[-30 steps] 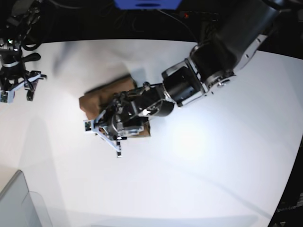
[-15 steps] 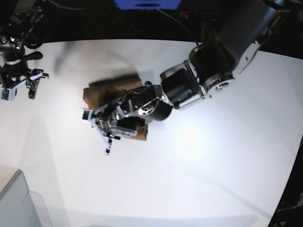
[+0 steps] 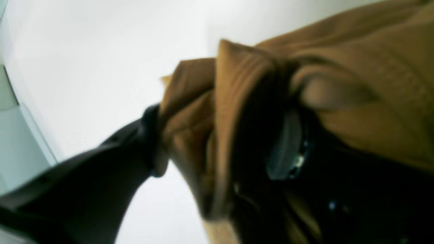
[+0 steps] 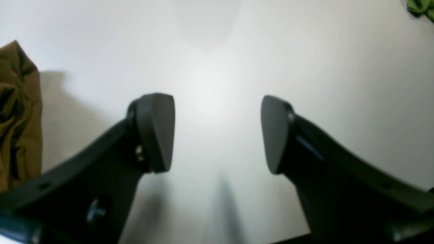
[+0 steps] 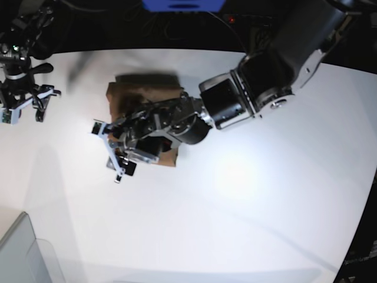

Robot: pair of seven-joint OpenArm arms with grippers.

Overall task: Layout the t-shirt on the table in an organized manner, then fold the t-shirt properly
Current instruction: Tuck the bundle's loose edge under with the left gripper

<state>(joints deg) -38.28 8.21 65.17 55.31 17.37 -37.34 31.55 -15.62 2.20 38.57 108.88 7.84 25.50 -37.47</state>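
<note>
Base view showed the t-shirt [image 5: 144, 94] as a folded brown bundle on the white worktop [image 5: 253, 194], upper-left of centre, w/ the left arm's wrist lying over its near half. Left gripper [image 5: 113, 154] sat at the bundle's left edge, jaws part open at the cloth; too small there to tell if any cloth was caught. Left wrist view gave the close-up the base lacked: bunched brown cloth [image 3: 339, 67] pressed against the inner face of one finger [image 3: 101, 176], other finger mostly buried in folds, blurred. Grip or just contact, couldn't tell.

Right gripper [image 5: 23, 103] hung far left near the worktop's edge, well apart from the shirt. Right wrist view made its jaws plain: wide open, nothing between, shirt only at frame's left edge [image 4: 18, 112]. Green scrap [image 4: 422, 7] showed top-right in that view only.
</note>
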